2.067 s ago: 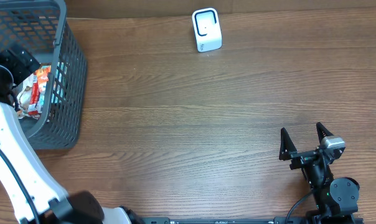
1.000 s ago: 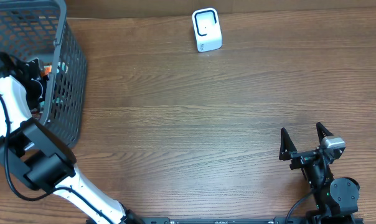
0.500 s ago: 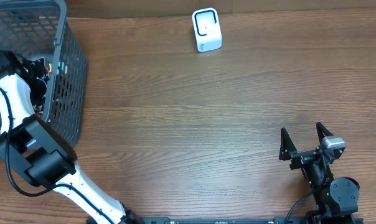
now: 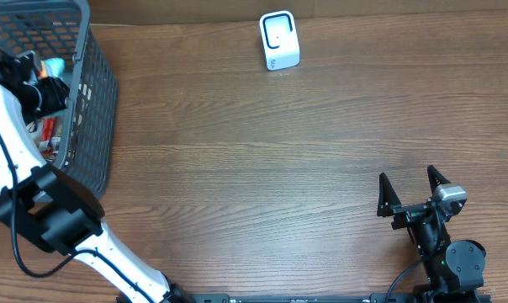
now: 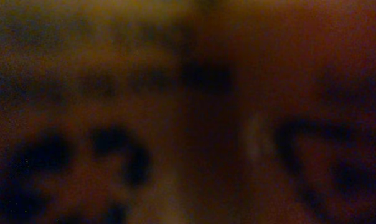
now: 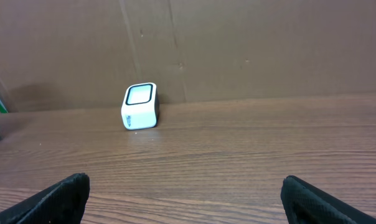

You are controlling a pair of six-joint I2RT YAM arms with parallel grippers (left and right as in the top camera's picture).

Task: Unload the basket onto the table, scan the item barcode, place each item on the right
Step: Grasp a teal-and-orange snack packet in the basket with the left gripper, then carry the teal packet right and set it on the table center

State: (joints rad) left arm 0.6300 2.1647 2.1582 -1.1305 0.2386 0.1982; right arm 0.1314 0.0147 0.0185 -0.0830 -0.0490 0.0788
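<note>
The white barcode scanner (image 4: 279,39) stands at the table's far edge, and the right wrist view shows the scanner (image 6: 140,106) against the brown wall. My left gripper (image 4: 42,91) is inside the grey mesh basket (image 4: 94,93) at the far left. An orange and teal packet (image 4: 52,66) sits right at its tip. The left wrist view is filled by a dark, blurred orange-brown surface very close to the lens, so its jaws are hidden. My right gripper (image 4: 412,192) rests open at the front right; between its fingertips (image 6: 188,193) is only bare wood.
More red and white packets (image 4: 48,128) lie lower in the basket. The left arm's white links reach over the basket's near rim. A brown cardboard wall (image 6: 250,43) closes off the back of the table.
The left gripper has moved down into the basket, and a teal and orange packet now shows at its tip. The right arm has not moved.
</note>
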